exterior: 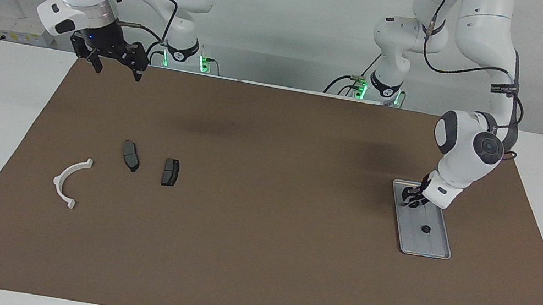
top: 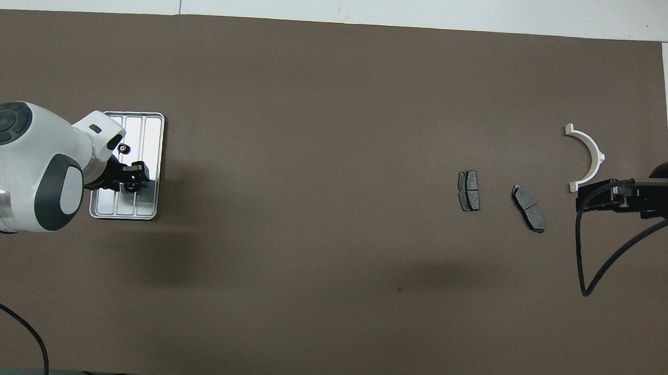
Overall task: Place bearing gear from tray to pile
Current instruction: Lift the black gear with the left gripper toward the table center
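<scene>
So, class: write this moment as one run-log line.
left gripper: down in tray, at a small dark part | second small part: in tray | right gripper: waiting, open | pile: untouched

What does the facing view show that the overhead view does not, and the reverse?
Only the facing view shows both arms up to their bases and the right tool raised over the mat's edge. Only the overhead view shows the tray's ridges plainly. Both show the left tool down in the tray, a small dark gear lying in it, two brake pads and the white bracket.
</scene>
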Controlling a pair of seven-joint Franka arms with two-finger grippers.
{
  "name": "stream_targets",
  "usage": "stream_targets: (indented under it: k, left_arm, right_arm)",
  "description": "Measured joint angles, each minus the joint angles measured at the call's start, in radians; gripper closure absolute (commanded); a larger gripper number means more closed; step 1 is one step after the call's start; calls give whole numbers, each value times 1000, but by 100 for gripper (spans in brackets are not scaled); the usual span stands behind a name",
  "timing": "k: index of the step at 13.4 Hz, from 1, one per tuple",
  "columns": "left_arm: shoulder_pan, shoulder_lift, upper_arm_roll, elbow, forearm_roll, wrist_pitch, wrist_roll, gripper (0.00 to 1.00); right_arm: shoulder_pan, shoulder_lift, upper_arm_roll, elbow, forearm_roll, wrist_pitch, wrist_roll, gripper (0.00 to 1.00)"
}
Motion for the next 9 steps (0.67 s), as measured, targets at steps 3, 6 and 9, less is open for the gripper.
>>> stream_targets:
  k: [3, 6, 9]
  left_arm:
    - [0, 4, 0, -1, 0, 1, 2, 55]
    - [0, 3, -2, -1, 0, 2, 3, 78]
    - [-2, 1, -4, 0, 0, 3, 3, 90]
  right_arm:
    - [0, 0, 0, 0, 0, 0, -1, 0]
    - [0, 0, 0, 0, 0, 0, -9, 0]
    - [0, 0, 0, 0, 0, 0, -11, 0]
